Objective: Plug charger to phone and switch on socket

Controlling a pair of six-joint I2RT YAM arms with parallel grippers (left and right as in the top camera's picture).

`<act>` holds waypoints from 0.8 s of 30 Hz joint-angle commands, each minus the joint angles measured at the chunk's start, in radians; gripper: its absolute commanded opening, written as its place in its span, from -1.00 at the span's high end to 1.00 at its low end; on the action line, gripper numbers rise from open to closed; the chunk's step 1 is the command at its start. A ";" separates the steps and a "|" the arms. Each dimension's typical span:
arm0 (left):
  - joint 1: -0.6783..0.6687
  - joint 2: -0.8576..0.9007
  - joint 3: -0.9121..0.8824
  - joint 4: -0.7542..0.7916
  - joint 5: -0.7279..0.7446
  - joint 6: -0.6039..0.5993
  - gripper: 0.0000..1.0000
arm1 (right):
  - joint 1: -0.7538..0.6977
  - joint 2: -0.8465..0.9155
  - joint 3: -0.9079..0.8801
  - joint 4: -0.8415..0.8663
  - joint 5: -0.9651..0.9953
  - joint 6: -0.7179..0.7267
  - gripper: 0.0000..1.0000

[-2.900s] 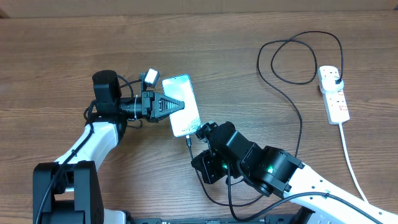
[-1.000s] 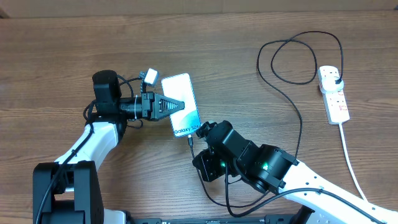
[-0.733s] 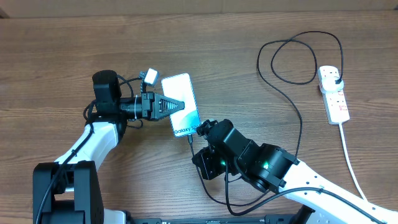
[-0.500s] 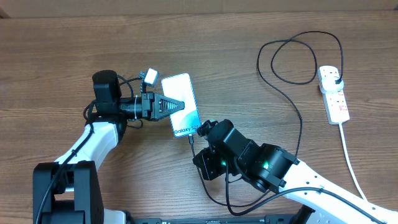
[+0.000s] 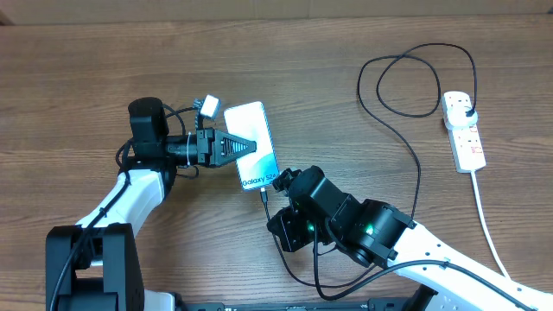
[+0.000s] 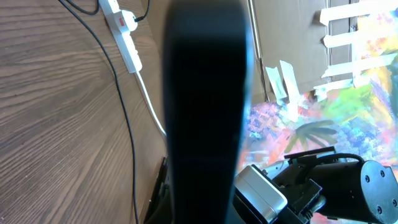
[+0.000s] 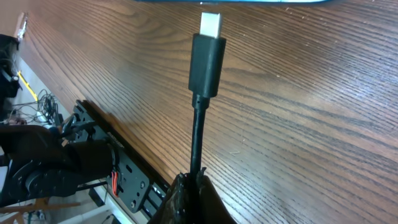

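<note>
around: charger (image 5: 418, 186) loops over the right half to the socket (image 5: 464, 138) near the right edge, white cord (image 5: 484, 216) trailing nearward | surface (image 5: 346, 104): brown wood, open at far left | phone (image 5: 259, 168) left of centre, left fingers (image 5: 235, 145) clenched over it | right fingers (image 7: 177, 202) grasping charger, connector (image 7: 207, 59) just short of phone

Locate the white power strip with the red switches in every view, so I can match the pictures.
Overhead: the white elongated power strip lies at the far right, in the upper half.
Left wrist: top left, running diagonally.
Right wrist: not in it.
Shared landmark: the thin black charger cable, visible in all three.
</note>
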 commanded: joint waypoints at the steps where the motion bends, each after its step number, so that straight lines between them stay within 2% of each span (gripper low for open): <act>1: -0.006 -0.005 0.017 0.002 0.040 0.027 0.92 | -0.003 -0.010 0.006 0.006 -0.014 -0.007 0.92; 24: -0.006 -0.005 0.017 -0.011 0.040 0.071 0.92 | -0.003 -0.010 0.006 0.007 0.022 -0.026 0.92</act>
